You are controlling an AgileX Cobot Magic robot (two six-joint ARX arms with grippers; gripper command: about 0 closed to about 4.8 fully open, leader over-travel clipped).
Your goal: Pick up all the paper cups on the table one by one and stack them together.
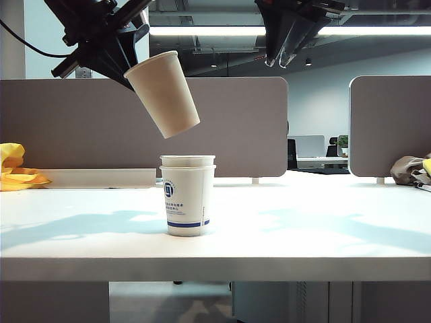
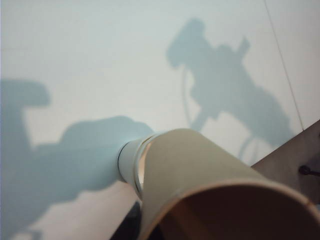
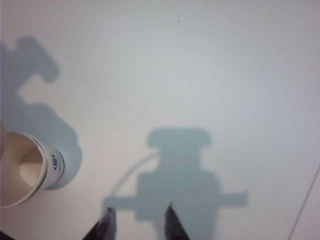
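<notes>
Exterior view: left gripper (image 1: 131,64) grips tan cup (image 1: 163,93) — right gripper (image 1: 279,62) open.

You have two white paper cups (image 1: 188,200), each with a blue band and a round blue logo, nested one inside the other and standing upright on the white worktop (image 1: 303,229), near its front edge. Above that stack and a little to its left, the plain tan-brown paper cup (image 1: 162,93) hangs in the air, tilted, its base pointing down toward the stack and its mouth up and away.
</notes>
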